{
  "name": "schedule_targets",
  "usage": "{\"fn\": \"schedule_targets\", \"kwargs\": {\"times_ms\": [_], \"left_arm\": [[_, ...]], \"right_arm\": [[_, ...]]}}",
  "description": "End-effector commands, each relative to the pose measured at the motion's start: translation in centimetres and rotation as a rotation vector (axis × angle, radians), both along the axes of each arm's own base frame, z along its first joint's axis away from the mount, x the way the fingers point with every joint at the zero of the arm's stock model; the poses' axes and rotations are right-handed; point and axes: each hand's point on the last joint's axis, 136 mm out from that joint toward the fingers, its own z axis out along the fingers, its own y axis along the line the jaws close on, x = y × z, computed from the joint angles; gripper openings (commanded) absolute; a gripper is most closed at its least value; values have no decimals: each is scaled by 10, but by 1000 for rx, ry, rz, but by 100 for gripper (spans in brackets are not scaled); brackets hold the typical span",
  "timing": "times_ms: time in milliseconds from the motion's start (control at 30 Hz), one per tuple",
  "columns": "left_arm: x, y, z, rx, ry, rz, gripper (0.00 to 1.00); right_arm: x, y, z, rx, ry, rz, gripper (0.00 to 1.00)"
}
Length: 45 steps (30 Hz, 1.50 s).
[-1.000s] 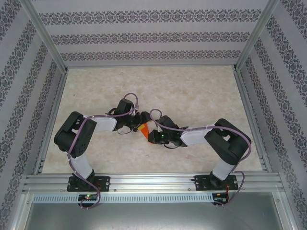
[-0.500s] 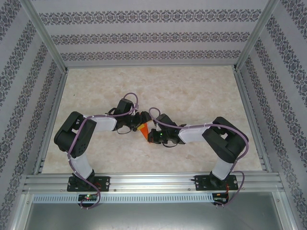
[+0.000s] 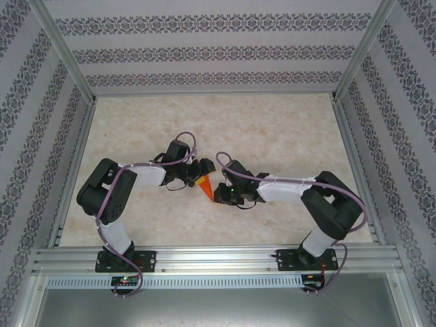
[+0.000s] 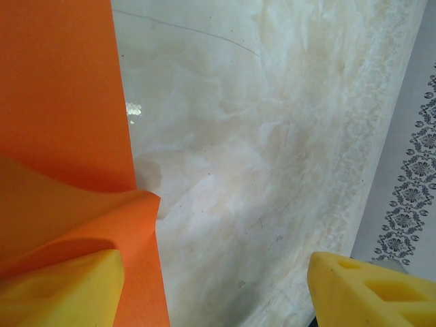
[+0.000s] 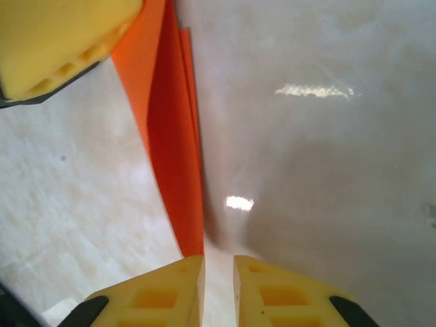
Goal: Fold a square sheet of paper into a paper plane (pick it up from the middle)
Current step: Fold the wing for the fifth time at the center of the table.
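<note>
With the orange paper plane point(image 3: 204, 185) near the middle of the table point(image 3: 286, 129), under a finger point(image 4: 54, 293) of the wide-open left gripper point(image 4: 214, 262), the right gripper point(image 5: 218, 272), barely parted and empty at its tip, should flatten the crease gently.

Pale marbled table point(image 3: 272, 129) — glossy, glints; folded orange paper point(image 3: 204, 184) at centre — contact unclear.
</note>
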Motion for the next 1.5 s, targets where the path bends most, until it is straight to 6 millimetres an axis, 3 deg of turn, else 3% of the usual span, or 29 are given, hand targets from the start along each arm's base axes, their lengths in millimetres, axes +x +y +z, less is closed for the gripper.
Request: {"fn": "schedule_targets", "kwargs": {"times_ms": [0, 133, 333, 467, 700, 1000, 1233, 1333, 1467], "left_arm": [[0, 14, -23, 76, 40, 19, 73], [0, 14, -22, 75, 40, 17, 73], [-2, 14, -23, 74, 44, 15, 73], [-3, 14, -24, 73, 47, 17, 73], [-4, 14, -24, 69, 47, 15, 73], [-3, 14, -24, 68, 49, 19, 73], [-5, 15, -26, 74, 54, 18, 73], [-5, 16, -27, 78, 56, 20, 73], [-6, 17, -29, 85, 65, 27, 73]], "right_arm": [[9, 1, 26, 32, -57, -25, 20], [19, 20, 43, 145, -89, -30, 11], [30, 49, 41, 278, -60, -41, 7], [38, 47, 23, 275, -30, -88, 6], [42, 43, 9, 315, 5, -134, 5], [30, 40, -18, 335, 78, -147, 6], [14, 25, -43, 296, 126, -180, 5], [4, 22, -46, 279, 140, -153, 5], [0, 24, -34, 278, 115, -112, 5]]}}
